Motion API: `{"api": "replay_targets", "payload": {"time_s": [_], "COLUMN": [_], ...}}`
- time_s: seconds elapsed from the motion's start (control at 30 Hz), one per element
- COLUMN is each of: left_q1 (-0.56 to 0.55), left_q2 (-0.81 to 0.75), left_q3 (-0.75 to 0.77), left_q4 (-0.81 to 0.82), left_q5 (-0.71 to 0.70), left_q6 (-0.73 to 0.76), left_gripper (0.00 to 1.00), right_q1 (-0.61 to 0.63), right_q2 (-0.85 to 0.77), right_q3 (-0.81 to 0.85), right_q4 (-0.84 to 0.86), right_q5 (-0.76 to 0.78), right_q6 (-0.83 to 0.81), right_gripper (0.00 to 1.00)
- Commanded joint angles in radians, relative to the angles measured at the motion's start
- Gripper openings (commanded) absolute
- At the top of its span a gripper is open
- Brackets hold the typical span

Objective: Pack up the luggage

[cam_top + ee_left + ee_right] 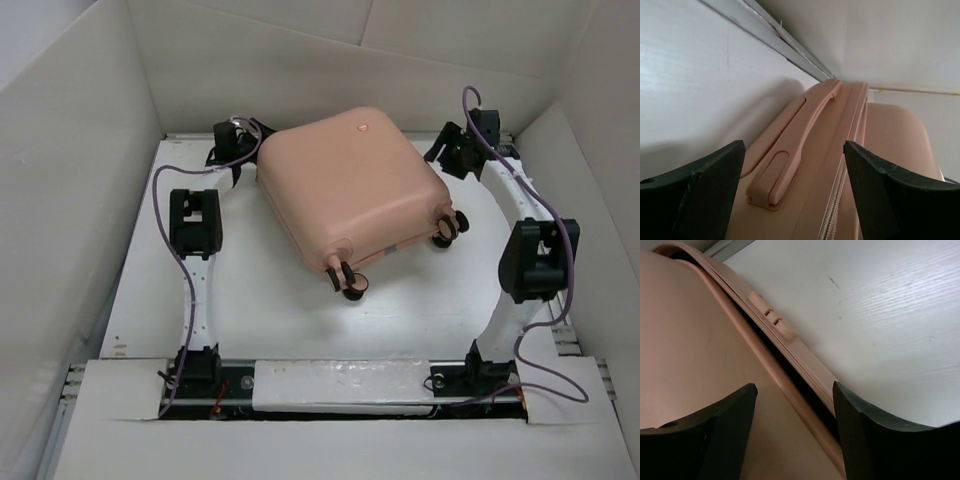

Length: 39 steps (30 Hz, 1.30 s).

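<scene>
Mostly smooth, rounded peach hard-shell luggage (350, 185)

Luggage (695, 340) interior hidden; side handle (790, 145) partly behind fingers.

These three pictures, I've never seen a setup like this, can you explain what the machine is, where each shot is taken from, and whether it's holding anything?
It is a robot with two arms fixed at the near edge of a white table. The overhead view looks down on both arms. The other two come from cameras on the wrists, so the dark shapes at the bottom are each arm's own fingers. On the table lies a closed pink suitcase with wheels. The left gripper is open at its handle; the right gripper is open over its seam. Neither holds anything.
</scene>
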Motion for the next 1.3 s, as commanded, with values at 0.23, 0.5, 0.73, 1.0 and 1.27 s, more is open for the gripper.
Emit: {"api": "replay_targets", "payload": {"time_s": [0.23, 0.5, 0.73, 1.0, 1.27], "left_q1": [-0.073, 0.006, 0.016, 0.016, 0.016], "left_q2": [-0.617, -0.979, -1.043, -1.033, -0.994], "left_q3": [-0.866, -1.180, -1.122, -1.070, -1.089], "left_q4": [0.160, -0.131, -0.254, -0.285, -0.231], "left_q5": [0.127, -0.064, -0.089, -0.052, 0.035], "left_q6": [0.209, 0.372, 0.450, 0.510, 0.485], "left_gripper": [0.67, 0.71, 0.73, 0.73, 0.70], "right_q1": [0.229, 0.309, 0.190, 0.001, 0.056], "right_q2": [0.199, 0.179, -0.326, -0.982, -1.087], "right_q3": [0.221, 0.446, 0.231, -0.477, -0.767], "right_q4": [-0.100, -0.166, -0.192, -0.416, -0.369], "right_q5": [-0.408, -0.355, 0.002, 0.296, 0.066], "right_q6": [-0.068, -0.089, -0.112, 0.027, 0.159], "right_gripper": [0.64, 0.73, 0.79, 0.05, 0.11]}}
